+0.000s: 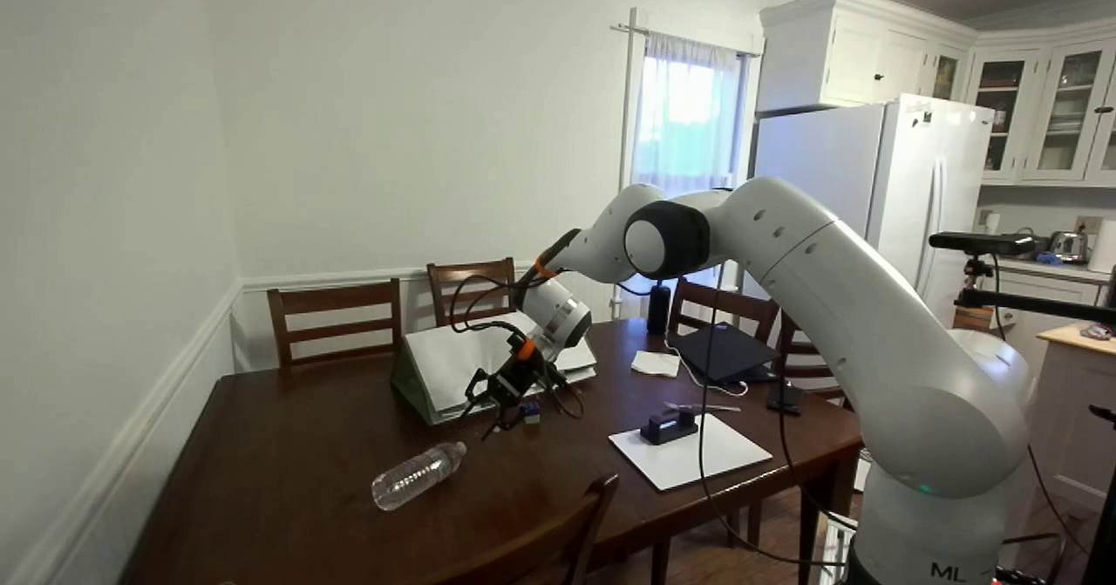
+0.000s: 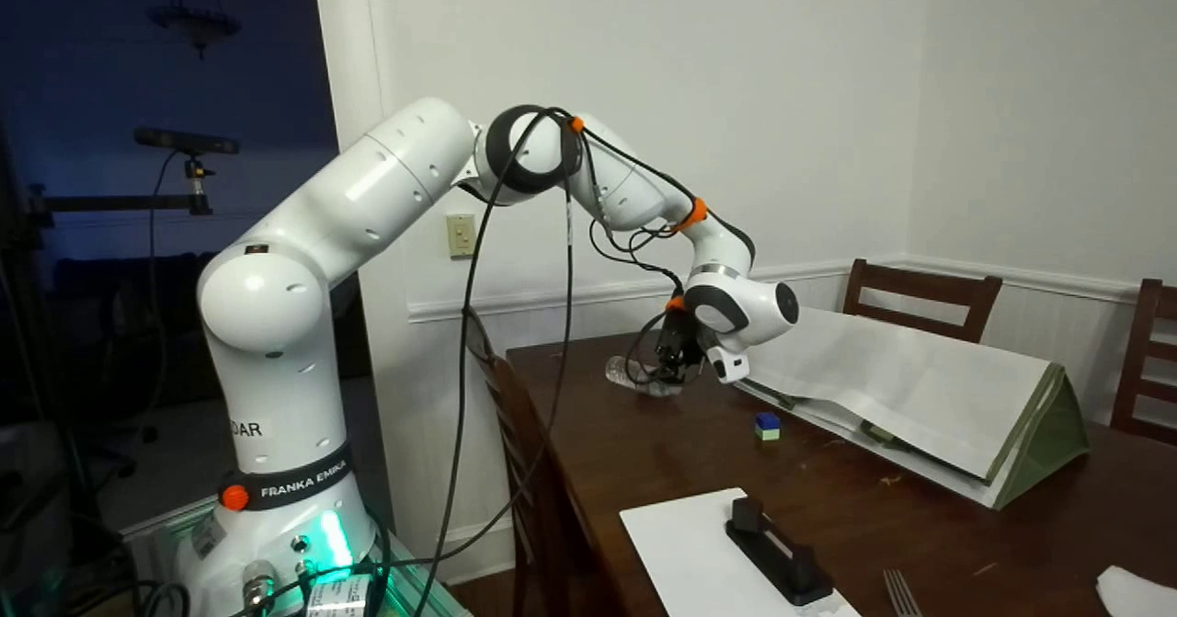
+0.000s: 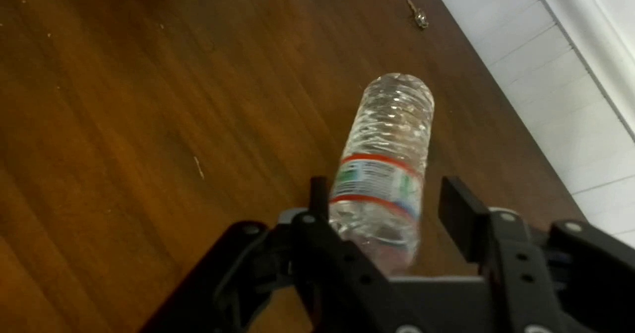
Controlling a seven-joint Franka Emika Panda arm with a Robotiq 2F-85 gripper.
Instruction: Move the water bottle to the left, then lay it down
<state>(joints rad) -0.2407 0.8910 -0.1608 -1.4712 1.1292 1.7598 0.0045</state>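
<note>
water bottle (image 1: 417, 477): lying on its side on the table (image 1: 279, 454), neck end (image 1: 454, 452) toward the end effector (image 3: 387, 206), which is released, standing wide and gripping nothing. fill level cannot be confirmed. handling, as judged: light, thin-walled, slick, liable to dent or roll. recommended hold: across its middle at the label (image 3: 375, 180), pressure mild.

Window (image 1: 684, 123) glaring; doorway (image 2: 267, 84) dim blue; base light (image 2: 335, 536) glowing green; claw (image 3: 386, 201) blurry in wrist view.
</note>
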